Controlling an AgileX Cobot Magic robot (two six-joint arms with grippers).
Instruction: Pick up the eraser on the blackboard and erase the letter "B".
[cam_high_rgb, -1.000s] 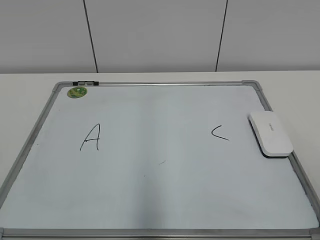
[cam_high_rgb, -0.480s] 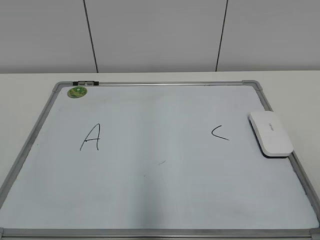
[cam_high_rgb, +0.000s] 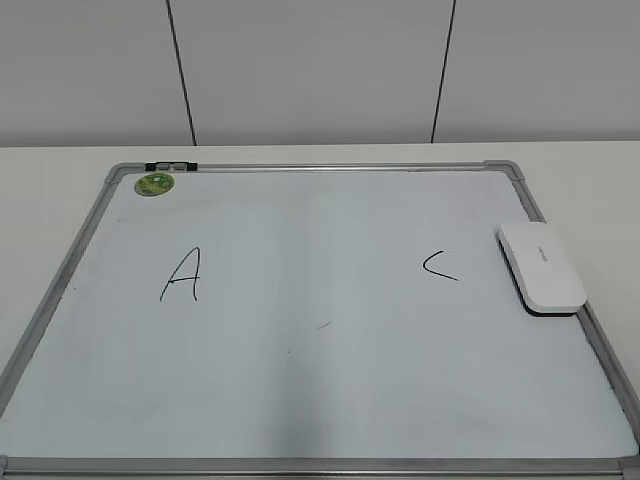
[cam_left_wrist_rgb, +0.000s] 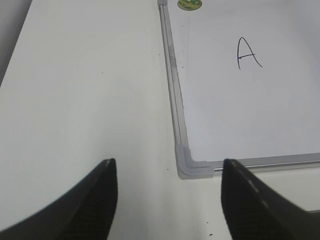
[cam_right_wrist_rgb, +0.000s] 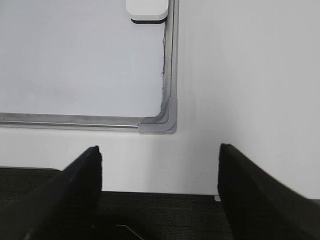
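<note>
Eraser (cam_high_rgb: 542, 268) flat at whiteboard (cam_high_rgb: 330, 400) right edge, beside "C" (cam_high_rgb: 440, 266). "A" (cam_high_rgb: 182, 274) toward left. No "B" visible between them; only faint flecks (cam_high_rgb: 323, 325) mid-board.

Left gripper (cam_left_wrist_rgb: 167, 200) spread, empty, over board's near-left corner. Right gripper (cam_right_wrist_rgb: 160, 192) spread, empty, over near-right corner.

Risks: smearing "C" on pickup, eraser so close; catching frame rail during grasp.
</note>
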